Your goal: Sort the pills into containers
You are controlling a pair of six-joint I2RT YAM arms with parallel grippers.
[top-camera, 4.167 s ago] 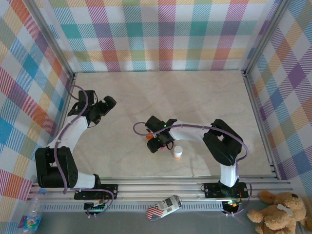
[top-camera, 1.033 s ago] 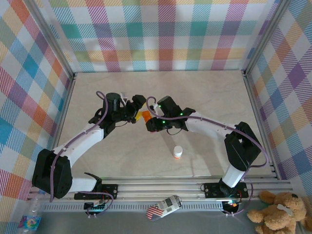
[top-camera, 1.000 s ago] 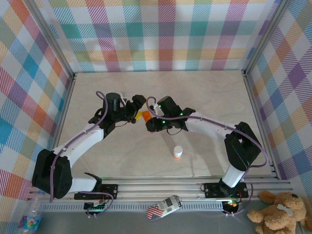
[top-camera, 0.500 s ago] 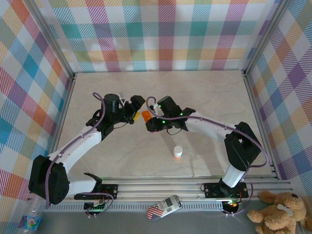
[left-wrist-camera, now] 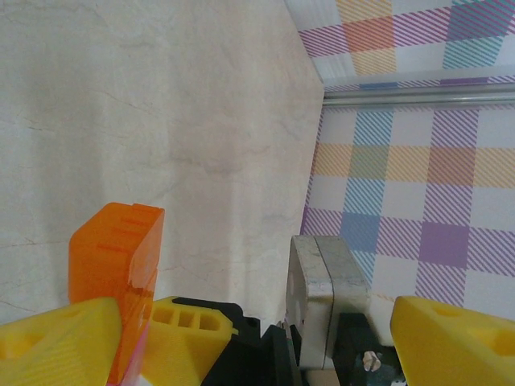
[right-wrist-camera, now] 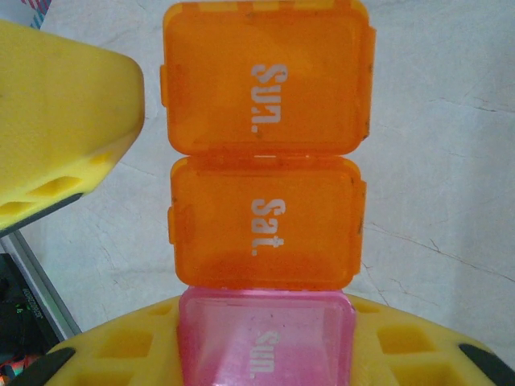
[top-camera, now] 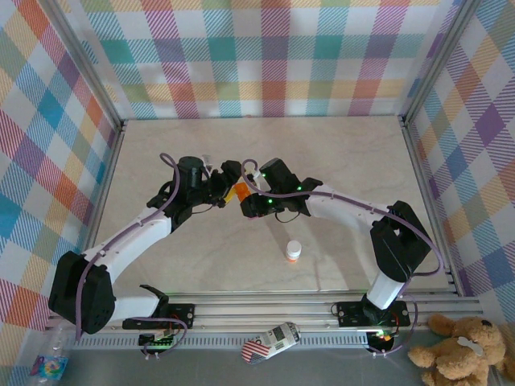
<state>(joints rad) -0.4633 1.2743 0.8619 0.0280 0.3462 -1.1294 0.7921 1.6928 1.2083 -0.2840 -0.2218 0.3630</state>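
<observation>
White-capped orange bottle (top-camera: 294,252) upright on marble table (top-camera: 346,161); teddy bear (top-camera: 463,347) outside.

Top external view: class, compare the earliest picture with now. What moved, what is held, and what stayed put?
The right gripper, shut on the pill organizer, carried it from beside the orange pill bottle farther up the table. The open left gripper swung in from the left to the organizer's orange end. The bottle stayed put.

Looks like a robotics lab cell: marble-look surface (top-camera: 346,169) boxed in by plaid walls (top-camera: 273,64), aluminium rails (top-camera: 273,310) along the near edge.
</observation>
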